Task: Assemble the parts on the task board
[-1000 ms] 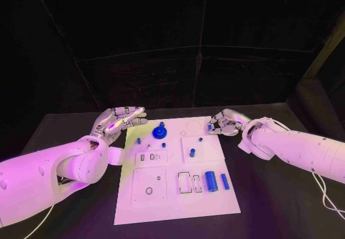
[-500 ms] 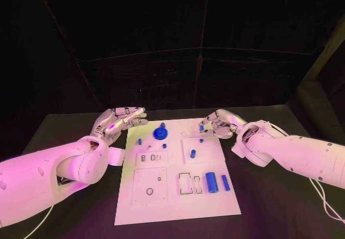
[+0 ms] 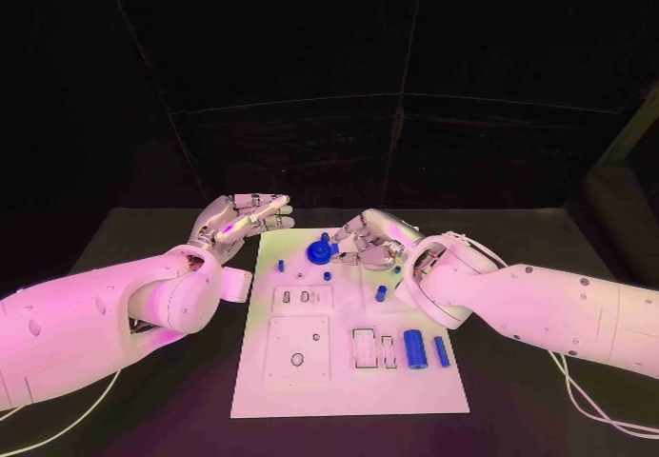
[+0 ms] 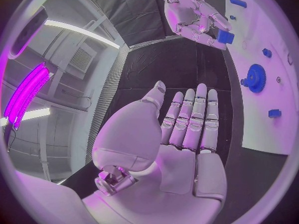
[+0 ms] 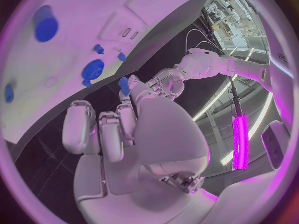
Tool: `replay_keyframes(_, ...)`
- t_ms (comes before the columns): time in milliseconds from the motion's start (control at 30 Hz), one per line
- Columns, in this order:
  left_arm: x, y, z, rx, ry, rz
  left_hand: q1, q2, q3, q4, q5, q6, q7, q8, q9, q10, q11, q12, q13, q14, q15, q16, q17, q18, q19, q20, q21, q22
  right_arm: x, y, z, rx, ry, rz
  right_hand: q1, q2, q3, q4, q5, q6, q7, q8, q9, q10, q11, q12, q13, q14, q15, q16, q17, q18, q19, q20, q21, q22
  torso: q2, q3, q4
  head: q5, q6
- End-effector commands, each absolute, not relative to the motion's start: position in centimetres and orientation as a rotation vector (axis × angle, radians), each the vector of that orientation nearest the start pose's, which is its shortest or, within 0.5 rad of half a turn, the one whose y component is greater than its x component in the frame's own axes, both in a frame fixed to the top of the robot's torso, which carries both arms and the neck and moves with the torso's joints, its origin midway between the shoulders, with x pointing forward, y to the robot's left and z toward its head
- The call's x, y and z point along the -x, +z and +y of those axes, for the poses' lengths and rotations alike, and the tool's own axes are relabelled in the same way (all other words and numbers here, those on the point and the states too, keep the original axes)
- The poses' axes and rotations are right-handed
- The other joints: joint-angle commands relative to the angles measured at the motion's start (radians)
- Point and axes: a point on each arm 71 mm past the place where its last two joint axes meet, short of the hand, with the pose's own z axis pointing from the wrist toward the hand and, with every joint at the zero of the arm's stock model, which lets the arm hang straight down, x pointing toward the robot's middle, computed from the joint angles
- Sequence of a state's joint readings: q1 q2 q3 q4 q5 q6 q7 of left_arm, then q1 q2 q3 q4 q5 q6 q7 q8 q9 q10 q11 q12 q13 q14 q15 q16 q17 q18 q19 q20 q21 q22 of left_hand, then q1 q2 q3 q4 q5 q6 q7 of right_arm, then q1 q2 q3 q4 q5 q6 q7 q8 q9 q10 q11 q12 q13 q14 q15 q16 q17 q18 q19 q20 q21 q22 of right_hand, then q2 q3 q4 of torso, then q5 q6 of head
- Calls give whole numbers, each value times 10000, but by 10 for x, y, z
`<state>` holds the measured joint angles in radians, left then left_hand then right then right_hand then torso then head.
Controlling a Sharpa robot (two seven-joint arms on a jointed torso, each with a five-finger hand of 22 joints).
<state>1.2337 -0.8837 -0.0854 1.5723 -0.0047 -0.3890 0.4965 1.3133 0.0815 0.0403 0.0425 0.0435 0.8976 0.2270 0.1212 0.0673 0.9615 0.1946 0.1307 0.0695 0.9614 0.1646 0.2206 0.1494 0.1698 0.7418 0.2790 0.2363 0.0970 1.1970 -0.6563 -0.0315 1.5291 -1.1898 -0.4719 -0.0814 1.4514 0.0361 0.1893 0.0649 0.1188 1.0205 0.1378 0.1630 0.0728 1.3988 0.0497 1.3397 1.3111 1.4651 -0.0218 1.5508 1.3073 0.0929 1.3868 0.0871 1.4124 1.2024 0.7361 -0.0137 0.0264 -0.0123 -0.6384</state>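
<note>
**Small blue part pinched above the board's far end**

Held in right hand [image 3: 366,242] fingertips — a short, blocky blue part [image 4: 225,37], long axis unclear, over the white task board [image 3: 344,371] near the blue gear [image 3: 320,251]. Left hand [image 3: 245,221] flat, fingers together, empty — beside the board over the desk [image 3: 151,286].

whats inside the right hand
The right hand pinches a small blue part at its fingertips, above the task board near the blue gear. The fingers cover the part's far end, so its full shape cannot be seen.
</note>
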Motion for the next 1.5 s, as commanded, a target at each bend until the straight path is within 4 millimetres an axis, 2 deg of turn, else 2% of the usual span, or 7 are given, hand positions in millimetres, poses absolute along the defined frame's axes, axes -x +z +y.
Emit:
replay_keyframes(33,-484,-166,220,10475,-15233,13085,82,3,21,-68,64,56,121,-30,-6,60,-18,-55,-8,23,-48,-9,17,152,79,-7,-16,-8,-478,-176,-99,-322,9065,16199,-134,48,81,12,-86,193,-102,18,22,-13,-59,-78,376,971,-47,8,2285,-193,-14,-51,26,-24,-10,-22,4,169,-60)
replay_keyframes(167,-486,-164,220,10467,-15187,13061,82,3,21,-68,65,56,121,-30,-6,61,-18,-55,-8,23,-48,-8,17,152,80,-7,-16,-8,-477,-182,-84,-126,8844,16466,-146,51,123,-7,-93,209,-115,14,23,-9,-68,-81,377,969,-52,3,2276,-192,-13,-54,25,-26,-1,-31,11,308,-124)
replay_keyframes(333,-487,-164,220,10464,-15162,13052,78,15,23,-67,65,64,119,-28,-5,69,-21,-54,-7,34,-52,-2,22,153,91,-10,-12,-8,-474,-187,-72,455,8559,16485,-149,22,156,-43,-38,224,-120,10,24,-4,-75,-80,380,968,-59,-1,2271,-191,-11,-59,24,-28,0,-10,21,520,-193)
replay_keyframes(533,-488,-164,219,10462,-15164,13065,78,17,23,-67,65,65,119,-28,-5,71,-22,-54,-7,36,-52,-2,22,152,93,-10,-12,-8,-467,-195,-59,1309,8211,16525,-193,-28,181,-64,36,248,-125,7,25,8,-80,-75,390,970,-65,4,2279,-191,-9,-65,21,-31,2,-1,-2,640,-261)
replay_keyframes(733,-488,-164,217,10460,-15223,13121,78,17,23,-67,65,65,119,-28,-5,71,-22,-54,-7,36,-52,-2,22,152,93,-10,-12,-8,-462,-206,-55,1478,7922,16754,-252,-55,240,-79,177,259,-127,-11,21,7,-84,-89,383,965,-70,-8,2259,-191,-5,-71,20,-31,9,-13,5,637,-322)
replay_keyframes(1067,-488,-165,215,10466,-15312,13225,77,17,22,-70,65,63,120,-31,-7,68,-21,-57,-9,35,-52,-2,23,151,97,-12,-12,-9,-459,-218,-53,1527,7604,17218,-320,-112,250,-80,222,274,-127,-18,21,13,-83,-89,387,963,-71,-15,2247,-189,-10,-74,13,-45,5,-2,9,660,-446)
replay_keyframes(1500,-489,-165,214,10460,-15323,13233,77,14,19,-74,65,60,121,-34,-8,65,-19,-61,-10,31,-51,-4,23,150,98,-12,-13,-11,-459,-224,-53,1594,7463,17436,-363,-160,250,-85,224,293,-133,-17,23,22,-86,-82,396,962,-73,-16,2246,-189,-9,-75,11,-46,5,3,-14,691,-499)
